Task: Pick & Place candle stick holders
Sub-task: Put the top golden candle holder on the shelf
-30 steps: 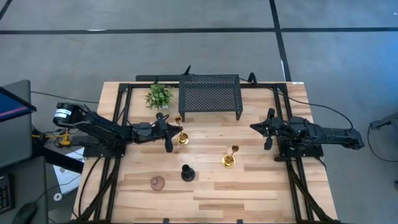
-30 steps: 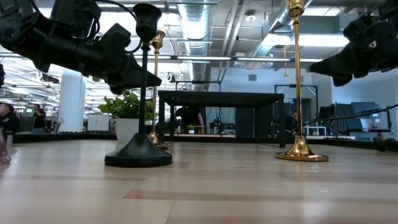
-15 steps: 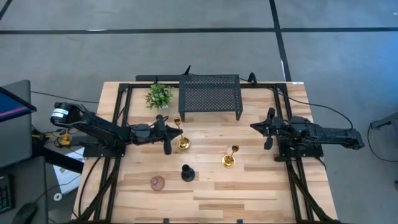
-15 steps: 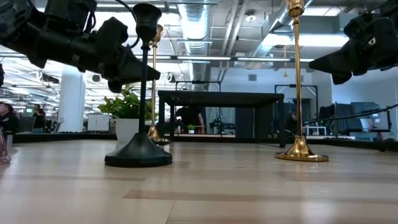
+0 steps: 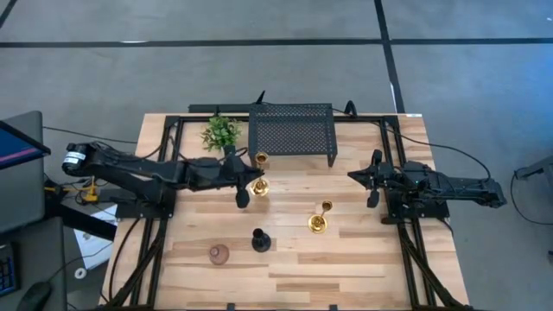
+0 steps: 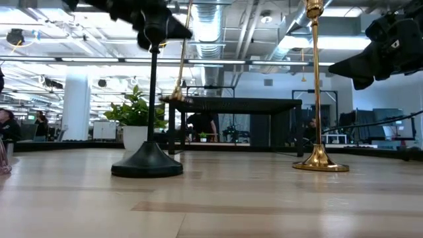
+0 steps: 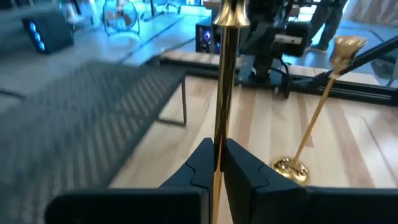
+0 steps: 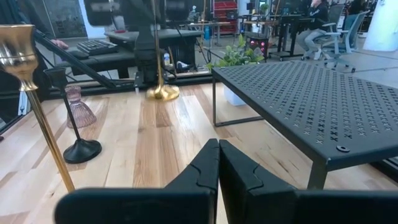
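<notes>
Carry step: left tool (image 7: 219, 163) clamps a gold candle stick holder (image 7: 222, 93) by its stem, lifted and tilted, mesh stand (image 5: 291, 130) just ahead; next needs placement; right tool (image 8: 217, 163) closed, idle.

Left claw (image 5: 244, 183) clamped; right claw (image 5: 373, 180) closed, empty.

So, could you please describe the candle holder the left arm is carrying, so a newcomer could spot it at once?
Start at the black mesh stand at the table's far edge. Just in front of its left corner, the left claw is shut on a gold candle holder. Unlike the other gold one standing free mid-table, it is lifted and tilted.
</notes>
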